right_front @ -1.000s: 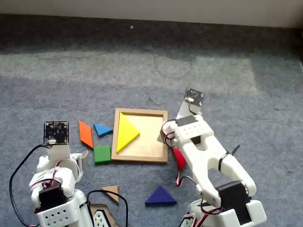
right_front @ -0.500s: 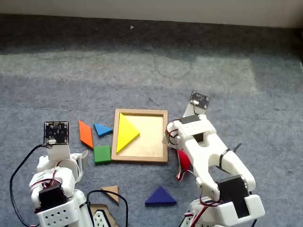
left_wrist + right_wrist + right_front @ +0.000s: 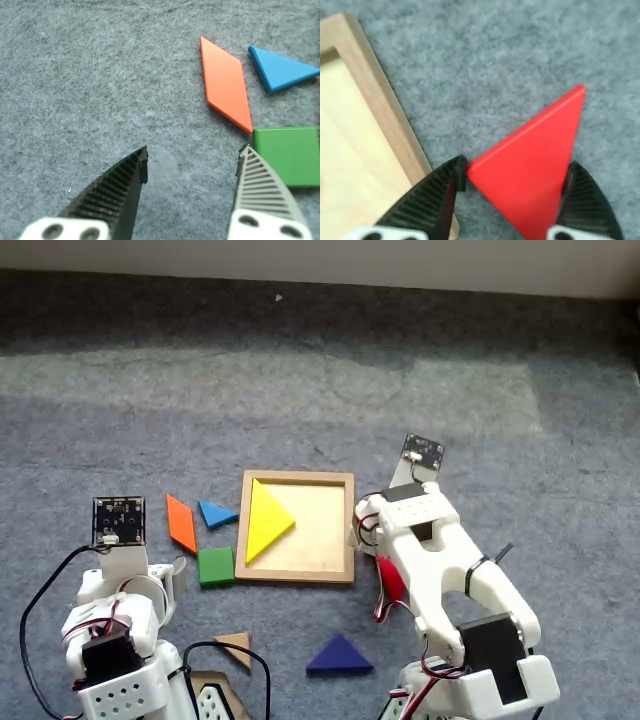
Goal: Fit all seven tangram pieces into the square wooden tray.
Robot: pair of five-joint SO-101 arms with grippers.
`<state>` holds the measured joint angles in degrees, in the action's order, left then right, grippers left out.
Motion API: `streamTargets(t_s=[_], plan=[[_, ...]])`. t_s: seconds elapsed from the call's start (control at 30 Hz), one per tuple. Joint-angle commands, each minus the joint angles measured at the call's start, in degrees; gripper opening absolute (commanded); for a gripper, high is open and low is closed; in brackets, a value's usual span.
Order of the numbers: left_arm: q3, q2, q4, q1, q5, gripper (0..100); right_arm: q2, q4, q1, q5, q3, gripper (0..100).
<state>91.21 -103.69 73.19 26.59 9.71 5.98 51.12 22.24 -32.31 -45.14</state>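
The square wooden tray (image 3: 300,569) holds a yellow triangle (image 3: 264,521) against its left side. Left of the tray lie an orange parallelogram (image 3: 181,523), a small blue triangle (image 3: 215,513) and a green square (image 3: 215,566). My left gripper (image 3: 192,155) hangs open over bare carpet, close to the orange parallelogram (image 3: 226,85) and the green square (image 3: 290,152). My right gripper (image 3: 515,177) is open, its fingers on either side of the red triangle (image 3: 535,160), which lies flat just right of the tray's rim (image 3: 385,115). From above, the right arm covers most of the red triangle (image 3: 390,580).
A tan triangle (image 3: 236,646) and a dark blue triangle (image 3: 339,655) lie on the grey carpet in front of the tray. A brown object shows partly under cables by the left arm's base. Open carpet stretches beyond the tray.
The right arm has swung a little to the right, away from the tray's edge, and now sits over the red triangle. The red triangle has shifted a little to the right; the left arm and the other pieces have not moved.
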Motion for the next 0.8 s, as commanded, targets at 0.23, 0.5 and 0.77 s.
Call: streamTargets(t_s=[0.23,0.5,0.77], plan=[[-0.5,-0.1,-0.9,0.7,0.4,29,6.1,4.4,-0.5,2.1,1.4,21.4],[-0.5,-0.1,-0.9,0.7,0.4,29,22.5,4.8,-0.1,19.7,0.7,21.4],[-0.5,-0.1,-0.9,0.7,0.4,29,19.1,4.5,2.8,39.5,2.8,21.4]])
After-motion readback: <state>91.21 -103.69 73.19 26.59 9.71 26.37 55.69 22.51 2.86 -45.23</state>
